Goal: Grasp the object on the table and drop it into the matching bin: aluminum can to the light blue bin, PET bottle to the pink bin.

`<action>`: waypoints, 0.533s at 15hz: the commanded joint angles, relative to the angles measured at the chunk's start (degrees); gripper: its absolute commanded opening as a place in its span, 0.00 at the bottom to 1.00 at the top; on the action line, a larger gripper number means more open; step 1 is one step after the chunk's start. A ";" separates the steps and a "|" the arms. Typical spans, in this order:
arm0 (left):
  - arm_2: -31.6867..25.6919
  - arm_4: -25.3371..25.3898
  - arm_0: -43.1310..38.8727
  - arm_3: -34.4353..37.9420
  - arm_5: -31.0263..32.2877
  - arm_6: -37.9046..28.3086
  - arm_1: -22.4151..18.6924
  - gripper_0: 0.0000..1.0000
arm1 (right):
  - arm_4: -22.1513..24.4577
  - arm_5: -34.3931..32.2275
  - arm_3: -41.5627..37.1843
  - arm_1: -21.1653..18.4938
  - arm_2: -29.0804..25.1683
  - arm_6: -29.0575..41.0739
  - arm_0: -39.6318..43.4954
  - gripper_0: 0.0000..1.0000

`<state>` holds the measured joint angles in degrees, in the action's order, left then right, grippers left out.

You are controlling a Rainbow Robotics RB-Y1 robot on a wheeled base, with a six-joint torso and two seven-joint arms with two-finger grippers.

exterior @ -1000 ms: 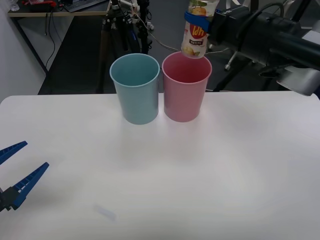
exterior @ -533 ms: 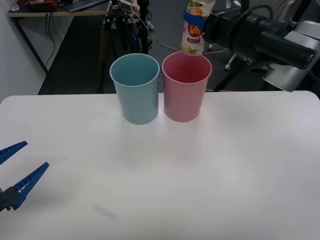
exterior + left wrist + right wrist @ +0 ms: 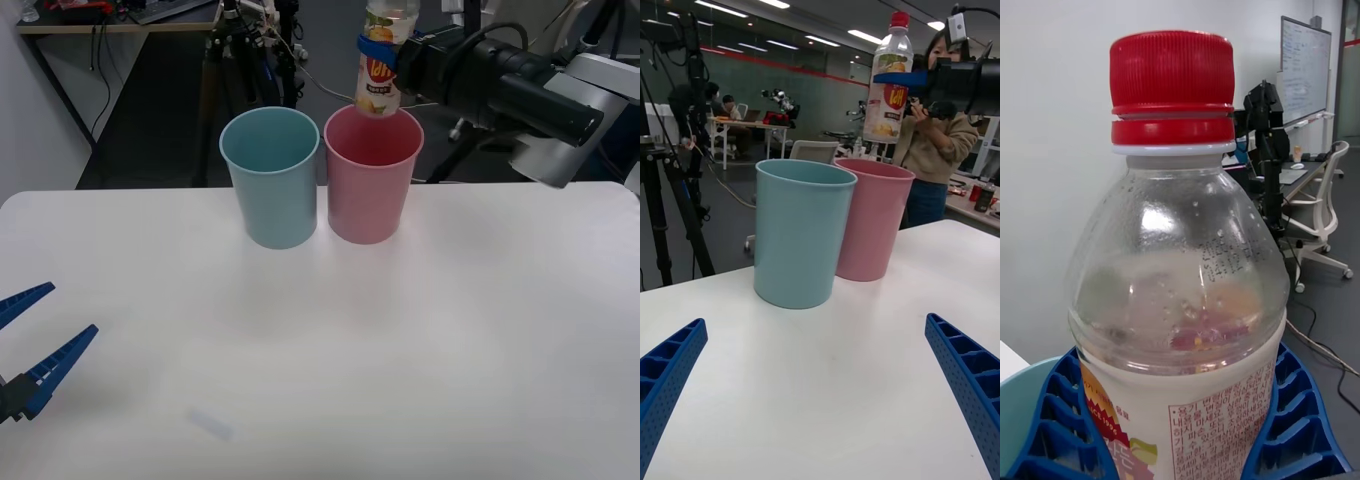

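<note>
Office room behind: tripod, desks, swivel chair, whiteboard. White counter is carrying the light blue bin and the pink bin, standing just beside each other. Right pincer is gripping the PET bottle upright at the label, hanging over the pink bin's far rim; bottle cap is cut off at the front view's top edge. Left pincer is sitting spread wide, grasping nothing, well above the counter's near left corner.
</note>
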<state>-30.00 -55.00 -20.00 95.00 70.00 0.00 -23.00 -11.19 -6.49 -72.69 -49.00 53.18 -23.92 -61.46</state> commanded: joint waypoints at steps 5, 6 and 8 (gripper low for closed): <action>0.00 0.00 0.00 0.00 0.00 0.00 0.00 1.00 | 0.47 -0.02 0.19 0.22 -0.09 0.28 0.03 0.82; 0.00 0.00 0.00 0.00 0.00 0.00 0.00 1.00 | 0.47 -0.02 0.19 0.13 -0.09 0.28 -0.06 1.00; 0.00 0.00 0.00 0.00 0.00 0.00 0.00 1.00 | 0.47 -0.02 0.19 0.13 -0.27 0.28 0.03 1.00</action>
<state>-30.00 -55.00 -20.00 95.00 70.00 0.00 -23.00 -10.73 -6.49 -72.51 -48.85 52.98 -23.64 -61.51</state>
